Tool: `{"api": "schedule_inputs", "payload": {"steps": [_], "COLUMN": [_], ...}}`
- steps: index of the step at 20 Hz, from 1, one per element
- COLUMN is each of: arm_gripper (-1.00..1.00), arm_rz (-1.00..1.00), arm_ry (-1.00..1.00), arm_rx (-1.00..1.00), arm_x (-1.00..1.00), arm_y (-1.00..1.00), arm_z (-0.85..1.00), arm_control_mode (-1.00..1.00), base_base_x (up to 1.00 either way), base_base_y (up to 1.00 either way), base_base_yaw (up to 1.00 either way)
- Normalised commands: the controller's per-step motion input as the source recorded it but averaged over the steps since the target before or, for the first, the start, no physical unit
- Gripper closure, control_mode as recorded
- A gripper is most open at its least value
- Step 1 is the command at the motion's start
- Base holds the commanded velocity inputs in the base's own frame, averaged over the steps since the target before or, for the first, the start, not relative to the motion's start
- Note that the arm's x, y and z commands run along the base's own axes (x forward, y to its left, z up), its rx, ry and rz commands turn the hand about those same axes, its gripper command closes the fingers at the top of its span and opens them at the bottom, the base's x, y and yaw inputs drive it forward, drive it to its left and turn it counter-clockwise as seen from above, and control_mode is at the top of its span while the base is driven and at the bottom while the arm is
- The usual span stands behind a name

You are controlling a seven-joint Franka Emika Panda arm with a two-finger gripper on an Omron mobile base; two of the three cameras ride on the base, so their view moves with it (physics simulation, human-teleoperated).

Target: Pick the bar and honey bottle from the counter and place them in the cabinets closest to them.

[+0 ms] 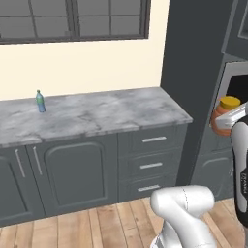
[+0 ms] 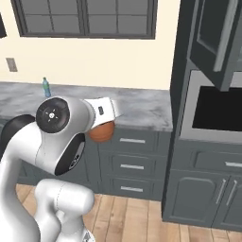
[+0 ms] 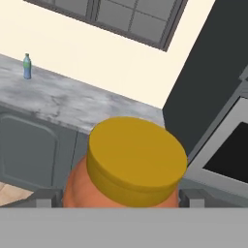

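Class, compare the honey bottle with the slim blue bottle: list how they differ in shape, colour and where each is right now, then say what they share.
Shape: the honey bottle is squat and rounded; the blue bottle is slim and tall.
Colour: the honey bottle is orange-brown with a yellow cap; the blue bottle is blue with a green label.
Place: the honey bottle sits between the fingers of the hand, off the counter; the blue bottle stands on the counter near the wall.
Shared: both are upright, capped bottles.

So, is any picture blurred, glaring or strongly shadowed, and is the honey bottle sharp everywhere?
Left base view: flat, even light, no glare; honey bottle sharp, partly behind the arm. Right base view: also even; the bottle's underside looks darker under the white hand. Hand view: the yellow cap is very near and large, yet sharp; the counter shows no strong shadows.
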Motion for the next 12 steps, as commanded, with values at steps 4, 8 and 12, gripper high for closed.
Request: {"api": "schedule_inputs", "payload": {"steps": [4,8,12], "arm_gripper": [1.00,1.00,1.00], "arm_rz": [0.00,0.00,0.00], "arm_ry": [0.00,0.00,0.00], "arm_rx": [0.00,0.00,0.00], "arm_x": [0.00,0.00,0.00], "arm_y": [0.00,0.00,0.00], "arm_z": [0.00,0.00,0.00], "arm_control_mode": [1.00,1.00,1.00], "base_base_x": [-0.14,-0.15,-0.13], "base_base_y": [-0.65,-0.66,-0.65], "base_base_yaw": [0.00,0.00,0.00]}}
